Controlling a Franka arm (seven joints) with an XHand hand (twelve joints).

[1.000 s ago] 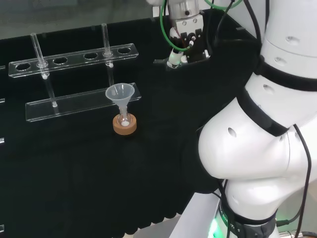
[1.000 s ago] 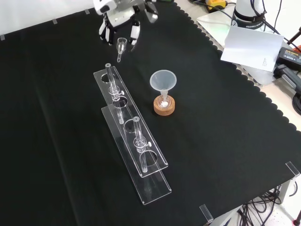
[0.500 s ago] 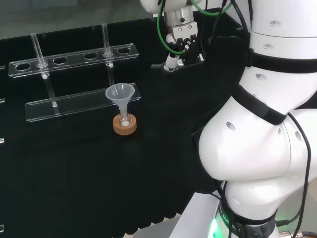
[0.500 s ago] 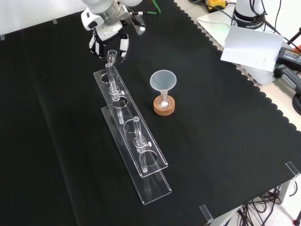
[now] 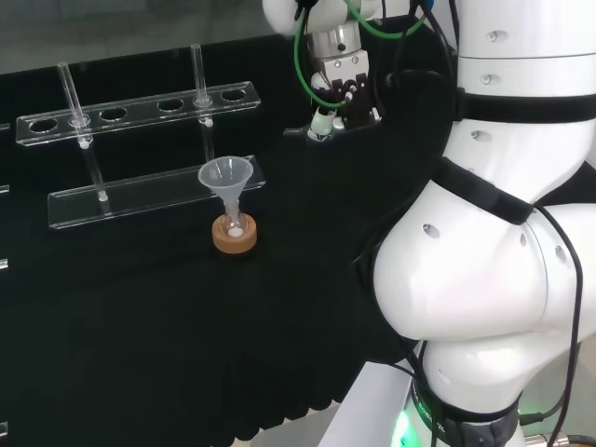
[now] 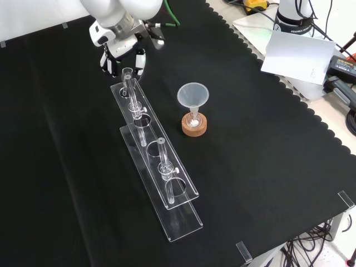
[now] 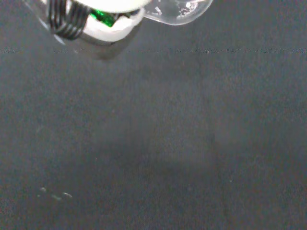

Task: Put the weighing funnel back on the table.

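In the front view my hand (image 6: 119, 51) hangs over the far end of the clear tube rack (image 6: 179, 189), its fingers curled downward. Between them sits the weighing funnel (image 6: 127, 71), a small clear piece overlapping the top of the rack's end post. The wrist view shows the weighing funnel (image 7: 178, 9) as a clear bulb beside a white part of the hand (image 7: 108, 26), with bare black cloth (image 7: 158, 143) beneath. From the head view the hand (image 5: 343, 86) hovers above the cloth, right of the rack (image 5: 140, 104).
The big funnel (image 6: 192, 95) stands in a small flask on a cork ring (image 6: 194, 125), right of the rack in the front view. Two clear posts stand in the rack. White paper (image 6: 297, 53) lies beyond the cloth's scalloped edge. The arm's white links (image 5: 484, 279) take up the head view's right.
The hand has carried the weighing funnel leftward and lower in the front view, from open cloth to above the rack's far end. Rack, big funnel and flask have not moved.
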